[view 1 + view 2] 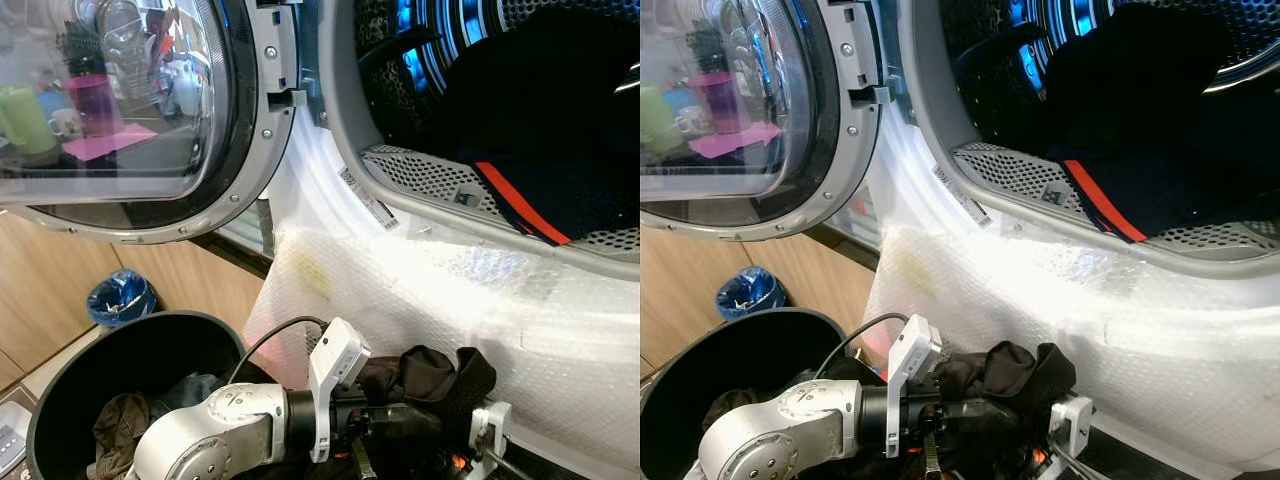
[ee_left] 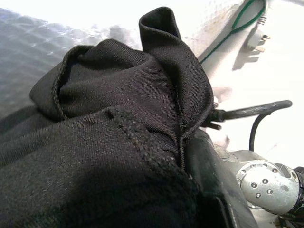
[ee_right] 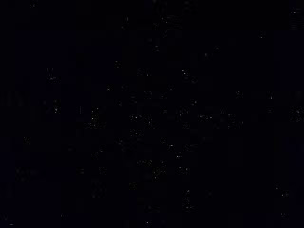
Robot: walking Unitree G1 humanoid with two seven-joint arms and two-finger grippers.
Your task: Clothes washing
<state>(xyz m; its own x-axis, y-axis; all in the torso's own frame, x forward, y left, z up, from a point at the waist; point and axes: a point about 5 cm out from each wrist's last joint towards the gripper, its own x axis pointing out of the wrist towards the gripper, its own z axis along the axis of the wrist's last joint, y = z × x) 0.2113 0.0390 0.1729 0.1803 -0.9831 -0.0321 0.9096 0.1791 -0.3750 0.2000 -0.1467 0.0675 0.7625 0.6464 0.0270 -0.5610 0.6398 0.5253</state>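
My left gripper (image 1: 405, 418) is clamped on a black garment (image 1: 430, 375), its fingers buried in the bunched cloth so I can't see how narrow the gap is. The fabric is a fine twill weave with a stitched seam and a knitted edge, folded in thick rolls over my fingers. I hold it low in front of the washing machine, just right of the round black laundry basket (image 1: 70, 385), where more crumpled clothes (image 1: 125, 420) lie. My right gripper (image 1: 490, 435) sits just right of the garment; I cannot tell how its fingers stand. Bubble wrap (image 1: 420, 290) covers the white machine front. Farther up, a dark garment with a red stripe (image 1: 520, 200) lies in the perforated steel drum (image 1: 420, 170). The glass door (image 1: 120, 110) hangs open, far left.
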